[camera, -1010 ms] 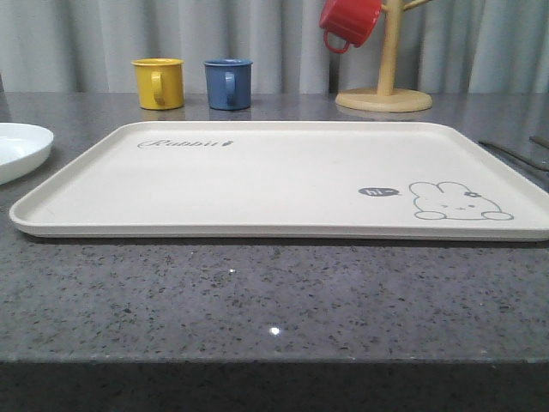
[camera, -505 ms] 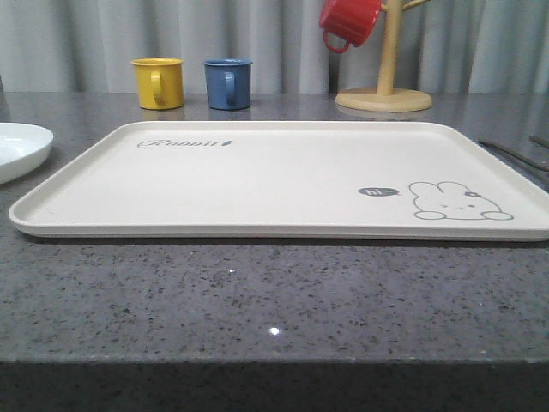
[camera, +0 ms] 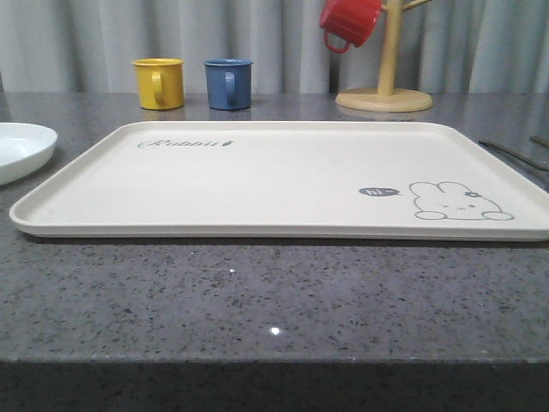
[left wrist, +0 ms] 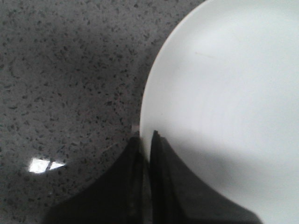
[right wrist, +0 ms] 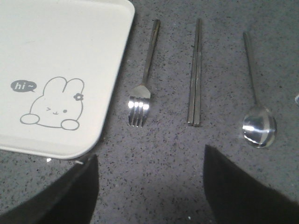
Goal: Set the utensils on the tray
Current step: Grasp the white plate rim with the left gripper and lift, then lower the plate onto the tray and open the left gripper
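Fork (right wrist: 142, 79), chopsticks (right wrist: 195, 74), spoon (right wrist: 257, 98) lie parallel beside empty rabbit tray (right wrist: 117, 93) | my right gripper (right wrist: 149, 186) spread wide above them | left gripper (left wrist: 145, 147) closing on white plate (left wrist: 224, 84) rim

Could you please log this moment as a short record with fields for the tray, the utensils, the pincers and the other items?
tray: cream, nothing on it
fork: on counter beside the tray
chopsticks: on counter, between fork and spoon
spoon: on counter, outermost
left pincer: closing, at the white plate rim
right pincer: open, above the utensils
mugs: yellow, blue, red on wooden rack
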Tool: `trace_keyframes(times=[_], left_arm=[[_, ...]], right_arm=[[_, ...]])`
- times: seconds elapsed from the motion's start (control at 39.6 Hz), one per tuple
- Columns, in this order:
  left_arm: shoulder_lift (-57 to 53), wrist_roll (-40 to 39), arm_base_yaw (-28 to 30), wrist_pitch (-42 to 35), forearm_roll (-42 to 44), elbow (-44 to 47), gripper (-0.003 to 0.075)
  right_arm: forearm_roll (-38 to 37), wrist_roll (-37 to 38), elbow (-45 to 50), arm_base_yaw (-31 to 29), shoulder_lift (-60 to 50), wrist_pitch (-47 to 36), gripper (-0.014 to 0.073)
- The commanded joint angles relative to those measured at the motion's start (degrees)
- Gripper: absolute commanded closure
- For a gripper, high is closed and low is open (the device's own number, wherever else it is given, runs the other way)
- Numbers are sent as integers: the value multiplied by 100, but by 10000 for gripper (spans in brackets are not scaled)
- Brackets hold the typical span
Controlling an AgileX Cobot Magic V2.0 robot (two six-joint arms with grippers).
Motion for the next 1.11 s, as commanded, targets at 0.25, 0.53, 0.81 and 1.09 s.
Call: trace_keyframes(times=[0.25,0.53,0.81,1.09], left_arm=[[-209,8,-1,-235,-190,-270,740],[-610,33,-13,448,-330,-1096,740],[-815,44,-577,874,-589,-1674,740],[-622,44,-2055,713,-611,-1674,740]], right_arm=[[-9,-4,-169,-23,48,-351,89],[-9,-4,-169,-23,48,-351,89],[-9,-4,-169,-23,48,-351,89],[-9,-4,-169,-23,48,-351,89]])
